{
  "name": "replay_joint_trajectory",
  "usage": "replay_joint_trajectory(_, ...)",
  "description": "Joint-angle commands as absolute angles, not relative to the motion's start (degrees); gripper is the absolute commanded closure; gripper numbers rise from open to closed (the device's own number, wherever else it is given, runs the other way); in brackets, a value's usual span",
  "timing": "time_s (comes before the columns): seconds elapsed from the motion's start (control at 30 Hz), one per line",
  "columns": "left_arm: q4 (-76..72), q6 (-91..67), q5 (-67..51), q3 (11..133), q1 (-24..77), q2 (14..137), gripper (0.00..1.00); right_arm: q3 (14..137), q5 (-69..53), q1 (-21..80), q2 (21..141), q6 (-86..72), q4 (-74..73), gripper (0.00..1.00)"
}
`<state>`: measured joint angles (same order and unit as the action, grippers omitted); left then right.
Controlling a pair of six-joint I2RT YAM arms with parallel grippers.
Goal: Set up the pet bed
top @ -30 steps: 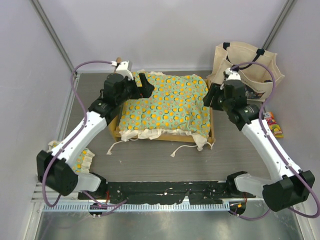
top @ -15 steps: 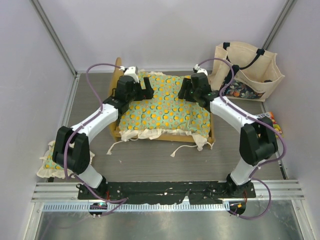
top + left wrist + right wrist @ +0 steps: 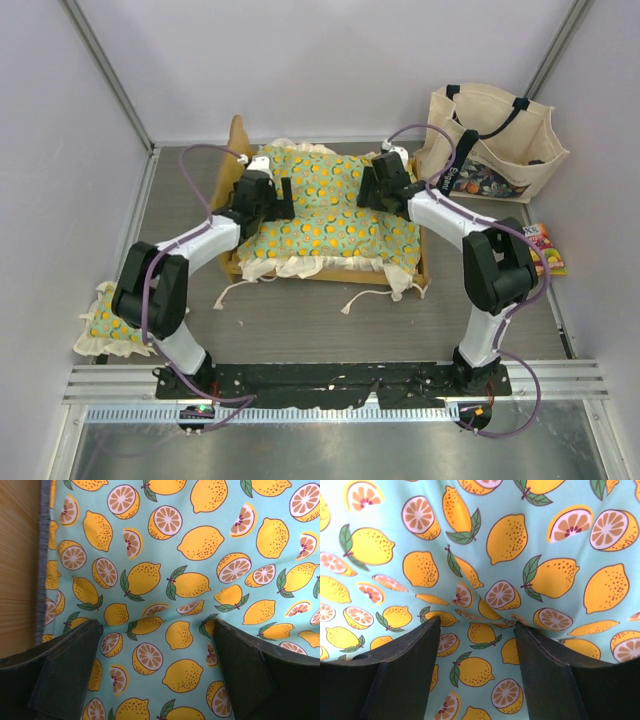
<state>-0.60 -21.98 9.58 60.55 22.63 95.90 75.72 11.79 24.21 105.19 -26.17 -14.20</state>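
Observation:
The pet bed's light-wood frame (image 3: 237, 150) sits at the table's back middle, headboard at the left. Its green lemon-print mattress cushion (image 3: 335, 215) lies in the frame, cream ruffle and ties hanging over the front. My left gripper (image 3: 283, 196) is open, its fingertips (image 3: 75, 655) pressed down on the cushion's left part (image 3: 165, 580) beside the wood side (image 3: 17, 555). My right gripper (image 3: 368, 188) is open, its fingertips (image 3: 415, 650) pressed into the cushion's right back part (image 3: 485, 545), which dents between them. Neither grips anything.
A cream tote bag (image 3: 492, 140) stands at the back right. A small matching ruffled pillow (image 3: 110, 320) lies at the front left, partly behind the left arm. A small colourful packet (image 3: 545, 248) lies by the right wall.
My right gripper has come in over the cushion from the side, and both grippers have lowered onto it. The headboard now shows more at the back left.

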Motion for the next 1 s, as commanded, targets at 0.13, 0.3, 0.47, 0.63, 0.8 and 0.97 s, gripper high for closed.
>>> replay_joint_trajectory(0.13, 1.7, -18.2, 9.4, 63.3, 21.6, 84.2, 0.00, 81.1, 5.5, 23.7, 94.3, -24.0, -17.4, 0.33)
replay_joint_trajectory(0.3, 3.6, -20.6, 4.6, 63.9, 21.6, 77.4, 0.00, 83.1, 1.5, 24.6, 94.1, -26.4, -14.8, 0.33)
replay_joint_trajectory(0.47, 2.1, -24.5, -8.3, 60.1, 22.1, 73.2, 0.00, 88.7, 0.9, 27.4, 102.6, -27.0, -11.3, 0.33)
replay_joint_trajectory(0.63, -3.7, -26.5, -13.7, 55.1, 25.2, 74.5, 0.01, 99.6, 1.6, 30.4, 114.0, -25.3, -9.6, 0.33)
replay_joint_trajectory(0.8, -3.2, -26.5, -13.5, 52.7, 27.2, 82.9, 0.09, 116.5, 3.2, 31.3, 129.0, -23.6, -17.7, 0.33)
replay_joint_trajectory(0.97, -4.6, -29.5, -6.3, 48.4, 27.0, 86.0, 0.10, 117.8, 0.8, 31.6, 131.6, -21.5, -18.6, 0.33)
